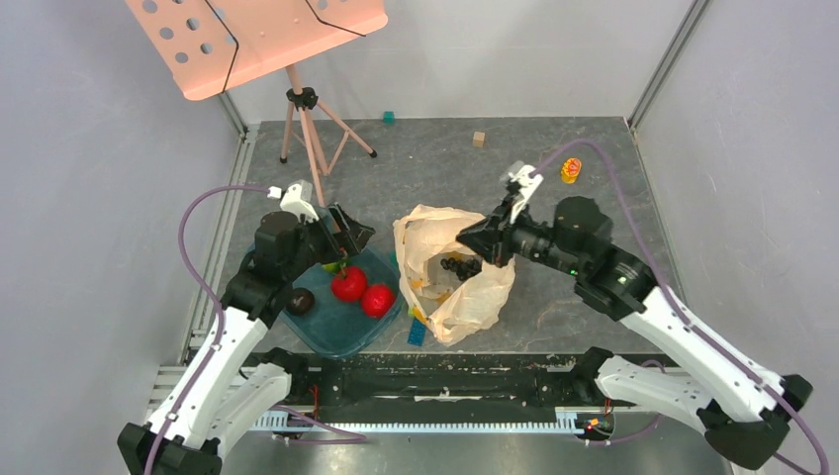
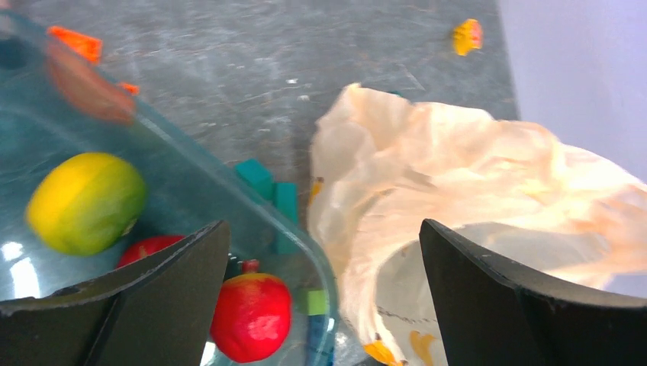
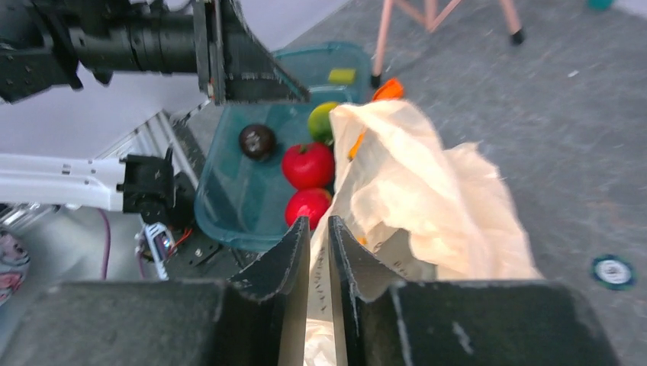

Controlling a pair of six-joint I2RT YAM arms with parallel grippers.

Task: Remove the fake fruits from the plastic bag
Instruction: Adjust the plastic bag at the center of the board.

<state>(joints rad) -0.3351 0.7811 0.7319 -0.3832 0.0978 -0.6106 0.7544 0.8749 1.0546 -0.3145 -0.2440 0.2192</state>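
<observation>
The peach plastic bag [image 1: 475, 292] lies crumpled mid-table, its mouth facing up. Dark grapes [image 1: 460, 265] show inside it. My right gripper [image 1: 473, 237] moves in the air above the bag. In the right wrist view its jaws [image 3: 319, 225] are almost together, with nothing in the narrow gap. Two red fruits [image 1: 348, 283] [image 1: 377, 300] rest in the teal tray [image 1: 326, 341]. My left gripper [image 1: 348, 233] hovers wide open over the tray's far corner, holding nothing. In its view [image 2: 324, 244] a red fruit [image 2: 250, 316] and the bag [image 2: 458, 175] lie below.
The tray also holds a dark ball [image 1: 301, 300] and a yellow-green fruit [image 2: 85, 202]. A pink music stand [image 1: 257, 40] on a tripod stands at the back left. Small blocks [image 1: 389, 117] [image 1: 479, 139] and a yellow-orange toy [image 1: 571, 170] lie far back. A blue block [image 1: 417, 332] lies by the bag.
</observation>
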